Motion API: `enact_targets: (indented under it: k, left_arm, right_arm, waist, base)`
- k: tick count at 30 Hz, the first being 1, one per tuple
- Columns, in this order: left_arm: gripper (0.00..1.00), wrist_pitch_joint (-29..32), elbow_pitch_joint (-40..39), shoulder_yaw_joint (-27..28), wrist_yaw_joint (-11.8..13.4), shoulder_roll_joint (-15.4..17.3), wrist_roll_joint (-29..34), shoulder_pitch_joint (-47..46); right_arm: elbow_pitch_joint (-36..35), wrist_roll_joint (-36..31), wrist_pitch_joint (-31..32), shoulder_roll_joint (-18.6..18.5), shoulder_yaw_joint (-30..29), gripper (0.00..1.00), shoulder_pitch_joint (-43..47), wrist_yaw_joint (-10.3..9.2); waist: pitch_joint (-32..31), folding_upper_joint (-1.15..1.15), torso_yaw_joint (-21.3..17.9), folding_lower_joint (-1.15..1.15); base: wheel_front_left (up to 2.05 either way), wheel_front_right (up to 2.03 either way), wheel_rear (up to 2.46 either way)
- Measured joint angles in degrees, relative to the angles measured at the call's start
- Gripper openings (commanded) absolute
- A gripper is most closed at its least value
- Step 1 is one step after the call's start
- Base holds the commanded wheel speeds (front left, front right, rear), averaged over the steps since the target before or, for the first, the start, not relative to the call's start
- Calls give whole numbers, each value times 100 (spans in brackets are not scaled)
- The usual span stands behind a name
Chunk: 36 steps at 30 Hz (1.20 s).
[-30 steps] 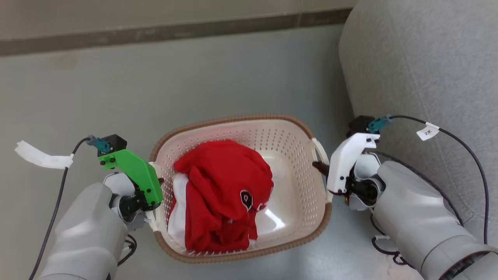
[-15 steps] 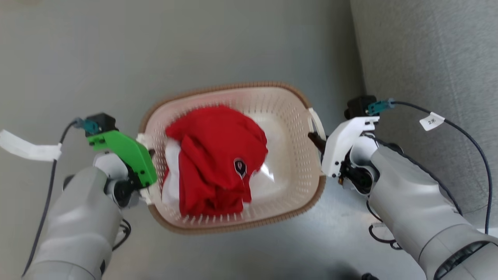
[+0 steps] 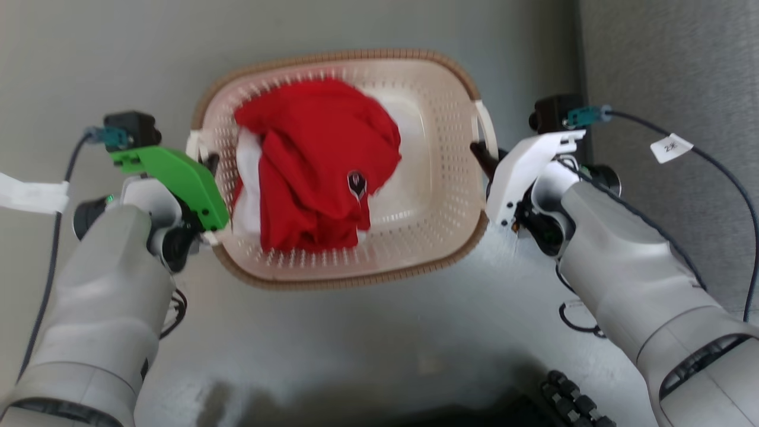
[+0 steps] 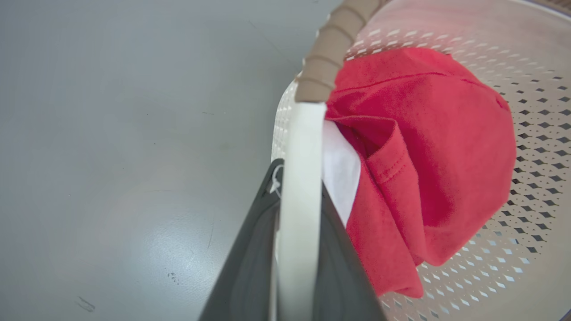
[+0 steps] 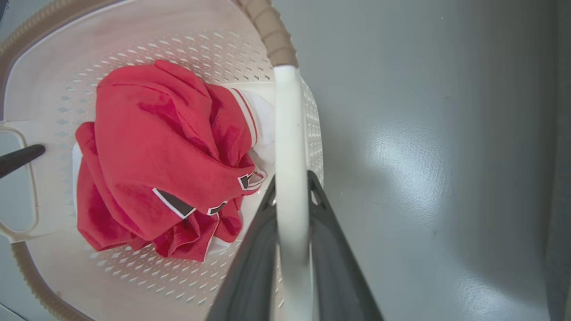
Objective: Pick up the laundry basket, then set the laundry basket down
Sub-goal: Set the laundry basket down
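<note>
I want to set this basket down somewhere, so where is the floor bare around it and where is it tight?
Bare grey floor spreads on the near side of the laundry basket, beyond its far rim, and off its left side past the left gripper. The right side is tight: grey upholstered furniture stands close behind the right gripper.

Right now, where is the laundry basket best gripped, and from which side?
By its two white handles: left handle from the left end, right handle from the right. Each is a thin bar standing clear of the wall of the laundry basket, slim enough for fingers to straddle; opposite grips should keep it level.
</note>
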Motion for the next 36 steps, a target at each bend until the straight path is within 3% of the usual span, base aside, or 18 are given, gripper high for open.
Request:
enact_targets:
  k: [12,36]
  left_arm:
    - [0,-445,145,-30,-19,-20,54,-142]
    - [0,-668,470,-100,-42,-125,159,-269]
  right_arm:
    - [127,-22,-219,23,79,0,-158,8]
    - [304,44,-83,30,286,0,-310,81]
  waist:
    - [673,0,68,0]
    - [854,0,127,0]
  base:
    - [0,0,0]
    - [0,0,0]
